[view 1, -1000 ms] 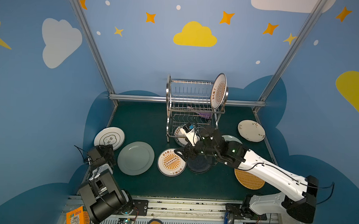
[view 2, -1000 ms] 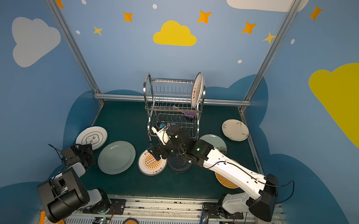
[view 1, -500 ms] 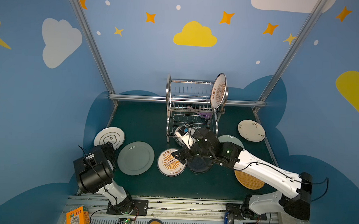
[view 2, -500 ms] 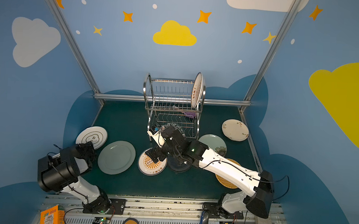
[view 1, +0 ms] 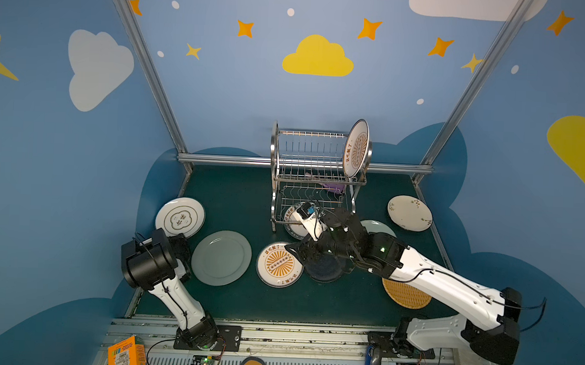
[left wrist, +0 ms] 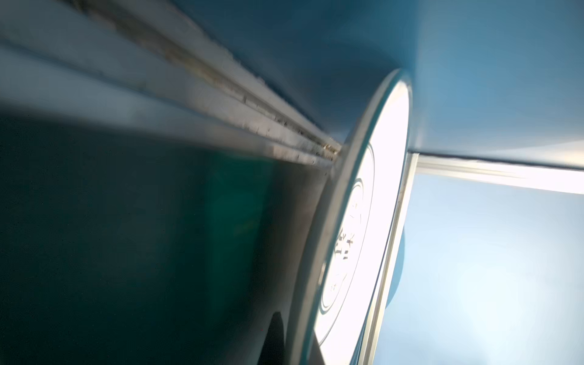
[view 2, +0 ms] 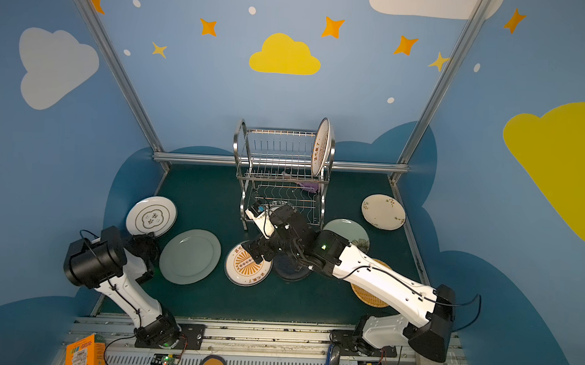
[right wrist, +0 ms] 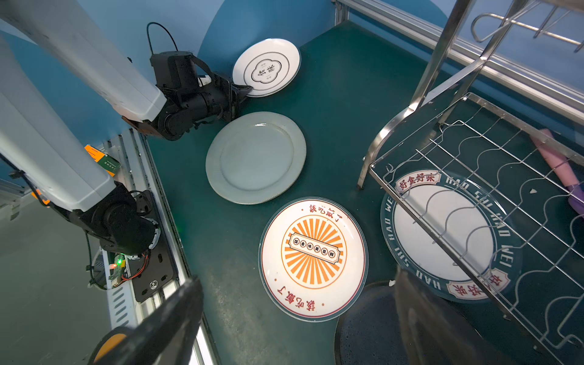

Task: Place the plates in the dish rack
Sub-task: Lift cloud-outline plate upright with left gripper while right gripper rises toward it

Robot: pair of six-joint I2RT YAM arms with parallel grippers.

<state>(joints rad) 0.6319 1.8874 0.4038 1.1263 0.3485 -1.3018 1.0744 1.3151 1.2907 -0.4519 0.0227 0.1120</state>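
L gripper (right wrist: 242, 92): closed on near rim of emblem plate (view 1: 180, 216), which lies at left edge of mat (view 1: 236, 194).
R gripper (right wrist: 295, 278): jaws wide, holding nothing, above flat sunburst plate (view 1: 279, 264) and navy plate (view 1: 324, 272), just in front of dish rack (view 1: 273, 189).
Rack, upper tier, right end: upright sunburst plate (view 1: 356, 149).
Under lower tier: lettered plate (right wrist: 442, 240), flat on mat.
Green plate (view 1: 220, 257), woven plate (view 1: 405, 295), floral plate (view 1: 409, 213): flat on mat, outside rack.
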